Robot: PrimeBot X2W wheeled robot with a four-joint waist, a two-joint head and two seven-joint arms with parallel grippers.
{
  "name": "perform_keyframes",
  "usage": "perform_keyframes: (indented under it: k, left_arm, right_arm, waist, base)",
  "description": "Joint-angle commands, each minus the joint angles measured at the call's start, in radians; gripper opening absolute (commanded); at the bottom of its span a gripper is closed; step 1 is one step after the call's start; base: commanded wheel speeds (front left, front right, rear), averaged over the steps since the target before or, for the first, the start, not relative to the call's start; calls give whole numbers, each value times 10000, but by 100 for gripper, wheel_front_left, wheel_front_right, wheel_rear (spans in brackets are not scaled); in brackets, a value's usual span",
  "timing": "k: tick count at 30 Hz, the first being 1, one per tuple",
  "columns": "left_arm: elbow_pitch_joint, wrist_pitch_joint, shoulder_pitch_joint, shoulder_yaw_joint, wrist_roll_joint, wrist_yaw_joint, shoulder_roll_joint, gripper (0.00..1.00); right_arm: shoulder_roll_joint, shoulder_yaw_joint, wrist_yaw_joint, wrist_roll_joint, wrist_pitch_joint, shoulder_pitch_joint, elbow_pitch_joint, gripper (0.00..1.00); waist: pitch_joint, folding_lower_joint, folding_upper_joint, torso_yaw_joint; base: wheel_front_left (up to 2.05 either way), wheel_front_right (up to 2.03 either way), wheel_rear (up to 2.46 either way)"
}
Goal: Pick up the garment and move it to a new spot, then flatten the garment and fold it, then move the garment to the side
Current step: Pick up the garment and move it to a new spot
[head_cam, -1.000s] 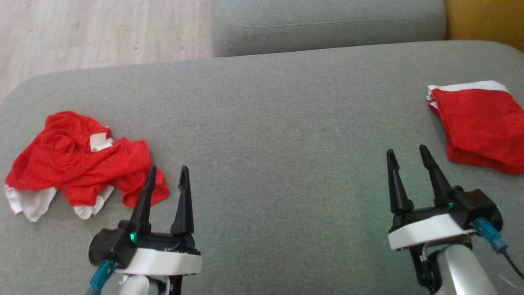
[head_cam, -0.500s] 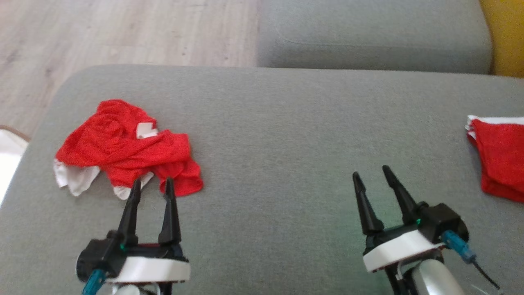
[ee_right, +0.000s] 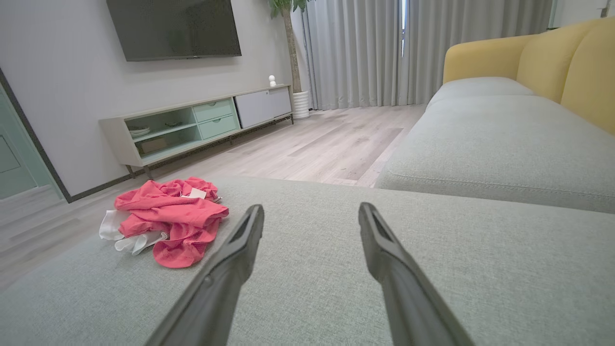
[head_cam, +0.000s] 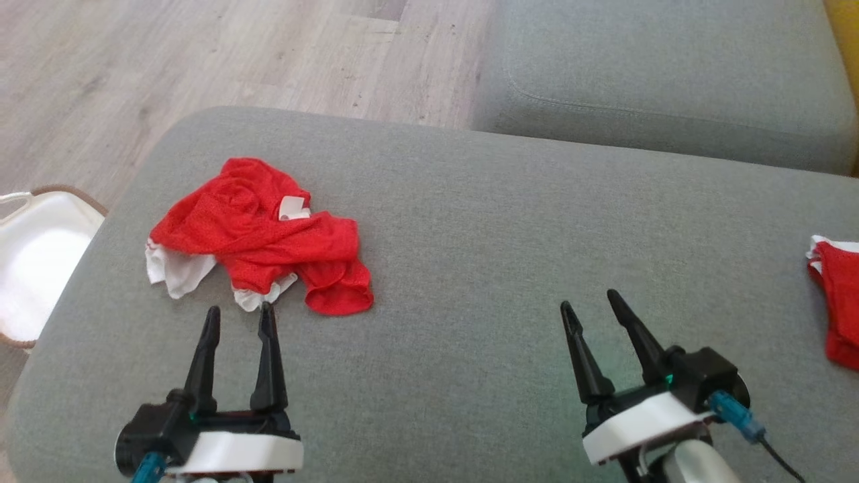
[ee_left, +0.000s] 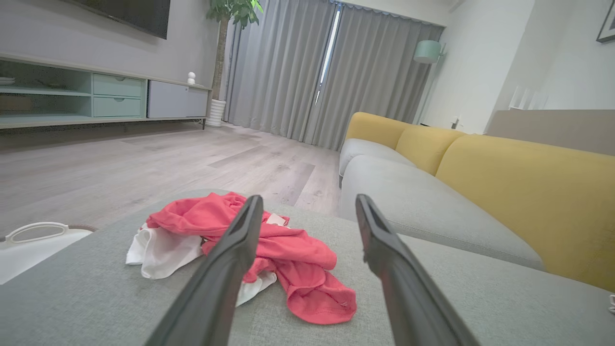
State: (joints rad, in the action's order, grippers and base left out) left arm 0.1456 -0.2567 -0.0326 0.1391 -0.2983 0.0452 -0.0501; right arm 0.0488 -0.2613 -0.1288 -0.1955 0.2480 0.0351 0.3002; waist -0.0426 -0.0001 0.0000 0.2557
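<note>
Shifted since the earlier frame: the head camera's framing, swung to the left. The pieces on the cushion lie as they did, and both hands stay spread.

Item 1, garment (head_cam: pixel 262 235) (ee_left: pixel 288 250) (ee_right: pixel 168 216): red mesh with white trim and a small white tag, crumpled in a heap. It lies on the grey sofa cushion (head_cam: pixel 470 221) near the left edge, toward the far left corner.

Item 2, left hand (head_cam: pixel 239 308) (ee_left: pixel 307 197): fingers wide apart and holding nothing. It hovers just on the near side of the garment; whether the right fingertip touches the white hem I cannot tell.

Item 3, right hand (head_cam: pixel 589 299) (ee_right: pixel 311 205): fingers wide apart, empty, over bare cushion well apart from the garment, toward the near right.

Item 4, second red-and-white piece (head_cam: pixel 839 302): folded flat at the cushion's right edge, partly cut off by the frame.

Item 5, white basket (head_cam: pixel 67 191) (ee_left: pixel 33 235): brown-rimmed, on the wooden floor (head_cam: pixel 201 60) beside the cushion's left edge.

Item 6, further grey seat (head_cam: pixel 658 74): beyond the far edge, with a yellow backrest (ee_left: pixel 528 192).
</note>
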Motion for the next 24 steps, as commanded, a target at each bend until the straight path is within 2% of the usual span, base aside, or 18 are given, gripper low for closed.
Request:
perform_keyframes:
  k: [1,7,13,18,21,24]
  left_arm:
    - [-334,-51,186,-335,77,51,-1,100]
    - [-382,-51,245,-480,163,94,-1,100]
    - [-375,-51,1061,-1080,563,279,-65,100]
    - [768,16,2387,-1229,985,495,-862,100]
    - [1696,603,3493,-1197,1161,582,-1539,100]
    - [2830,1710,4472,-1173,1204,649,-2161,100]
  right_arm:
    - [14,-239,-19,-94,137,113,-281,100]
    - [14,-280,-19,-63,137,91,-309,100]
    - [14,226,-19,132,137,315,-536,100]
    - [14,667,-19,427,137,535,-722,100]
    - [14,876,-19,582,137,716,-898,100]
    - [14,1045,-19,715,137,902,-1051,100]
  waist:
    - [-15,1,0,56]
    - [148,1,0,14]
    - [886,1,0,-221]
    - [1555,1,0,-411]
    - [1981,1,0,-537]
    - [2367,1,0,-683]
  base:
    - [0,0,0]
    - [0,0,0]
    - [0,0,0]
    - [0,0,0]
    - [0,0,0]
    - [0,0,0]
